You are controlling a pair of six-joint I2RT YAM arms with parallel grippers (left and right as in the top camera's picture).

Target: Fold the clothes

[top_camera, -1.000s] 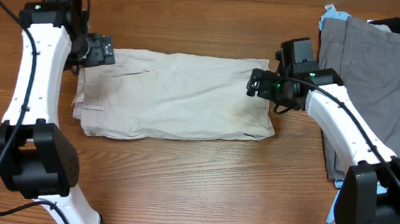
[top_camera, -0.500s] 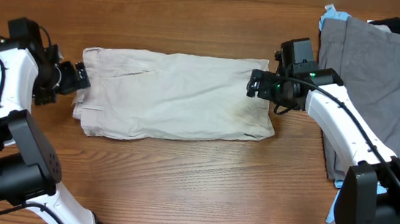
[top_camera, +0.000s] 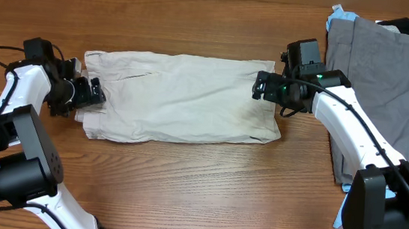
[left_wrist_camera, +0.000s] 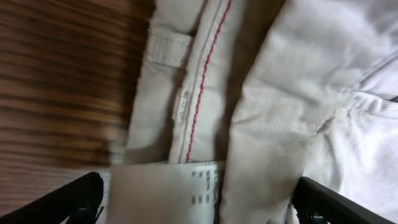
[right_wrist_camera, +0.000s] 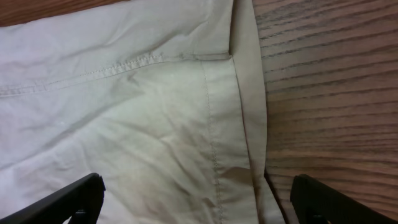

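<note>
The shorts (top_camera: pixel 183 97) lie flat across the middle of the table (top_camera: pixel 182 195), with the waistband (left_wrist_camera: pixel 202 74) at their left end. There the left gripper (top_camera: pixel 90 92) sits with fingers spread wide over the white label (left_wrist_camera: pixel 168 193). At the shorts' right end the right gripper (top_camera: pixel 261 85) is spread wide too, above a seamed corner. Neither pinches cloth. As I judge it, the risk is closing on the top layer only, which would drag the fold crooked. The right arm could also snag the grey garment (top_camera: pixel 388 87) heaped just right of the shorts.
</note>
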